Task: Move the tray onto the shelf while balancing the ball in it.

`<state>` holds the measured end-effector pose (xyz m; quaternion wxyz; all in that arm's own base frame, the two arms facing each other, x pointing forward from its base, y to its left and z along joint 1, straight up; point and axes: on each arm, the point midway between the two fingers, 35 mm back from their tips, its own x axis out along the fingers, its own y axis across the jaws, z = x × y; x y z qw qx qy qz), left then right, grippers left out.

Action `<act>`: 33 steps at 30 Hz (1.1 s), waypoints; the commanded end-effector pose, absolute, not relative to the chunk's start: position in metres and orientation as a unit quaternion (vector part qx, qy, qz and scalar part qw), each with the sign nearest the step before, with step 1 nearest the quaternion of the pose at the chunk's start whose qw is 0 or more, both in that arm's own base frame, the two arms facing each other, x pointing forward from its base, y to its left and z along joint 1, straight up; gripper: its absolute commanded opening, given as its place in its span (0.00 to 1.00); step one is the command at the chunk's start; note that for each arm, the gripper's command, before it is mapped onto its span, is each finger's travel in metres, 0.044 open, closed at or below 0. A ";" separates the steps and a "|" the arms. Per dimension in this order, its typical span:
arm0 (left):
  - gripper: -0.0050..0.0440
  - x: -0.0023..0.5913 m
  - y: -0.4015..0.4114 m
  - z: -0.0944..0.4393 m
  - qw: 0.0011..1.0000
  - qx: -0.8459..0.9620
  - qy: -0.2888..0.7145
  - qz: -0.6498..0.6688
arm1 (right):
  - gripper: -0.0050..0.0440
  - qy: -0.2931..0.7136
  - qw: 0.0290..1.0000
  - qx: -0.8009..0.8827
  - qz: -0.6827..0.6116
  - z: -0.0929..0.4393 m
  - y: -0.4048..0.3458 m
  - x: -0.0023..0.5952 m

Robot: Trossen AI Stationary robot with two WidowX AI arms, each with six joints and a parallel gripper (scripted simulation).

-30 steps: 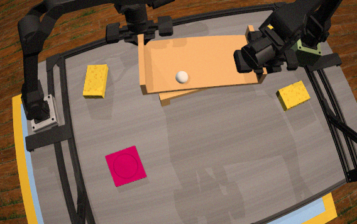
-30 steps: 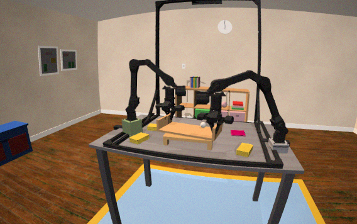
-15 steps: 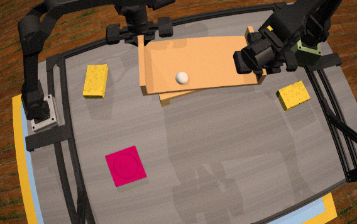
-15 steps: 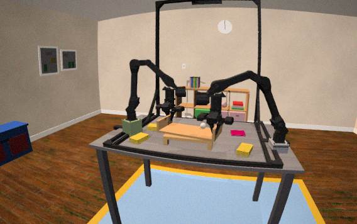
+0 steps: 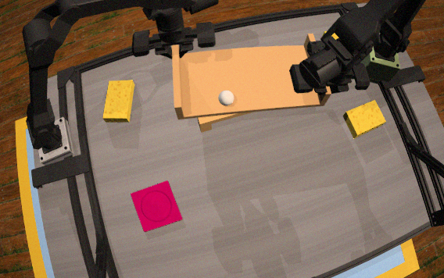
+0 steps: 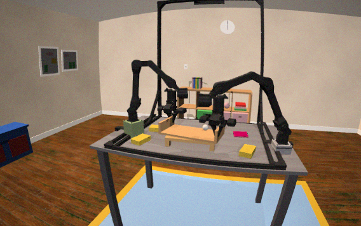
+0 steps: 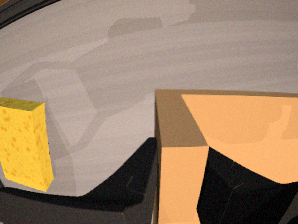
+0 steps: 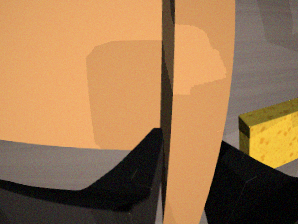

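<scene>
The orange tray (image 5: 270, 78) (image 6: 187, 131) (image 7: 180, 120) (image 8: 50, 90) is over the low orange shelf (image 5: 205, 125) (image 6: 211, 145), slightly turned relative to it. I cannot tell whether they touch everywhere. The white ball (image 5: 226, 98) (image 6: 205, 127) is on the tray floor, nearer the left gripper's end and the tray's long side facing the pink square. The left gripper (image 5: 175, 50) (image 6: 217, 131) (image 7: 181, 165) is shut on one end wall of the tray. The right gripper (image 5: 324, 91) (image 6: 172, 117) (image 8: 192, 150) is shut on the opposite end wall.
A yellow sponge (image 5: 119, 101) (image 6: 247, 150) (image 7: 22, 147) lies beyond the left end. Another yellow sponge (image 5: 364, 119) (image 6: 140, 139) (image 8: 272, 137) lies beyond the right end, and a third (image 5: 331, 35) (image 6: 154, 128) is partly hidden near the right arm. A pink square (image 5: 156, 206) (image 6: 240, 134) lies apart. Black rails border the table.
</scene>
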<state>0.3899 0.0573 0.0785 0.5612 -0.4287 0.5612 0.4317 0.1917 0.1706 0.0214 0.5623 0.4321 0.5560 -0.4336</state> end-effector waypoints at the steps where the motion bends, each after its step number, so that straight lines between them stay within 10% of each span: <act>1: 0.14 0.390 0.058 0.078 0.561 -0.427 0.562 0.433 | 0.14 0.556 0.562 0.435 -0.432 0.021 0.171 0.192; 33: 0.14 0.389 0.058 0.071 0.563 -0.426 0.560 0.434 | 0.14 0.555 0.563 0.433 -0.433 0.015 0.171 0.192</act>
